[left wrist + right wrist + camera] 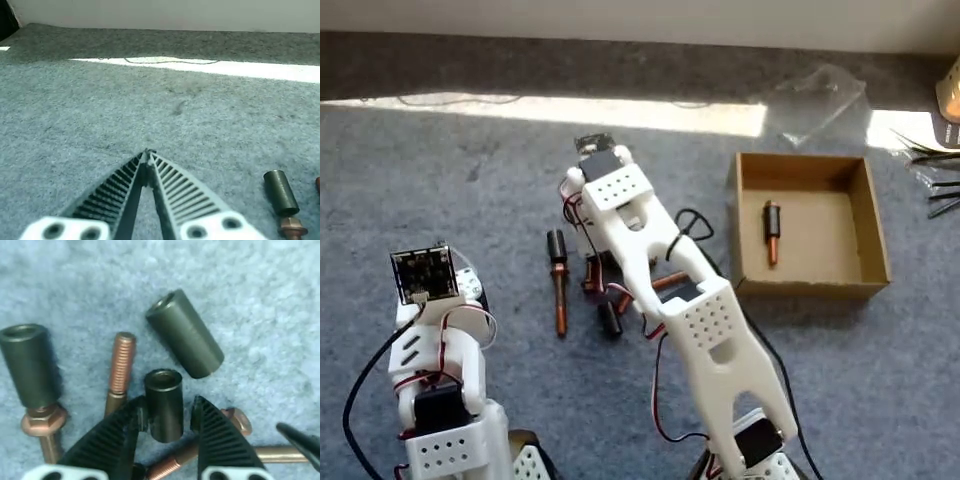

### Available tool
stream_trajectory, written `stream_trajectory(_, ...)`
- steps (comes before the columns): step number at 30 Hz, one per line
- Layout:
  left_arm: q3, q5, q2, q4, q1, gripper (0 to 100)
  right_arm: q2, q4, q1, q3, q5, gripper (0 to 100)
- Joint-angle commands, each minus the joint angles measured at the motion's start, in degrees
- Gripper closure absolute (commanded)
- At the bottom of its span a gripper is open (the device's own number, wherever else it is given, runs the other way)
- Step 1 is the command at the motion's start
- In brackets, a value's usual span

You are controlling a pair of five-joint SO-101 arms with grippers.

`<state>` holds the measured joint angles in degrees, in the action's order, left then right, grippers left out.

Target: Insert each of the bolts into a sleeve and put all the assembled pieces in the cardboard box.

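So, right end effector (168, 404): black ribbed plastic fingers (125, 435) are apart and straddle a dark sleeve (164, 407). One finger looks to touch it and there's a sliver of gap on the other side, so not clamped. That sleeve is a short matte metal tube with a smooth wall. Its round open bore faces away from the wrist, long axis roughly along the fingers.

Just beyond it is a second sleeve (185, 340), same type, on its side and skewed diagonally to the first, not touching. Beside the straddled one lies a loose bolt (120, 372): copper-coloured, fine thread at the tip, smooth shank, roughly parallel, thread end away from the wrist. Another bolt's hex head (236, 420) sits just beside a finger, its shank running off sideways.

Farther out is a sleeved bolt (32, 375): sleeve on the far end, copper hex collar at its mouth, shank continuing toward the arms. In the high view its axis runs near-to-far.

All of this lies on the bench (470, 180), which has a grey, fuzzy carpet-like cover.

Left end effector (146, 156): ribbed fingers together at the tips, over bare carpet, near the sleeved bolt.

Cardboard box (805, 290): brown, square, low walls, open top, well off to the right arm's side. It holds one assembled piece (772, 232), axis near-to-far, sleeve at the far end.
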<state>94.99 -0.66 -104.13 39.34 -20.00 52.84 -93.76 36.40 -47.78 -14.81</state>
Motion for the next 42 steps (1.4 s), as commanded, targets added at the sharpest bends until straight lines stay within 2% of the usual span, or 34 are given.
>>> stream_trajectory(1,-0.7,0.5,-0.6,-0.1,-0.7,100,-0.7,0.7,-0.9,-2.4,-0.4,89.8)
stream_trajectory(5,-0.7,0.5,-0.6,-0.1,-0.7,100,-0.7,0.7,-0.9,-2.4,4.9,99.5)
stream_trajectory(17,-0.6,0.4,-0.6,-0.1,-0.7,100,-1.1,-1.5,-0.9,-3.3,15.7,99.3)
stream_trajectory(21,-0.6,0.4,-0.6,-0.1,-0.6,100,-1.0,-6.8,-1.0,-10.8,16.4,99.3)
stream_trajectory(25,-0.5,0.4,-0.6,-0.1,-0.4,100,-1.1,-7.3,-1.5,-19.8,16.2,99.3)
stream_trajectory(30,-0.5,0.4,-0.6,-0.1,-0.3,100,-1.7,-7.3,-2.9,-20.9,16.3,99.3)
stream_trajectory(34,-0.2,0.4,-0.6,0.0,-0.3,100,-8.1,-7.3,-2.9,-18.4,16.2,99.3)
stream_trajectory(42,0.5,0.4,-0.6,-0.1,-0.1,100,-26.8,-7.2,-2.9,-1.3,16.4,99.3)
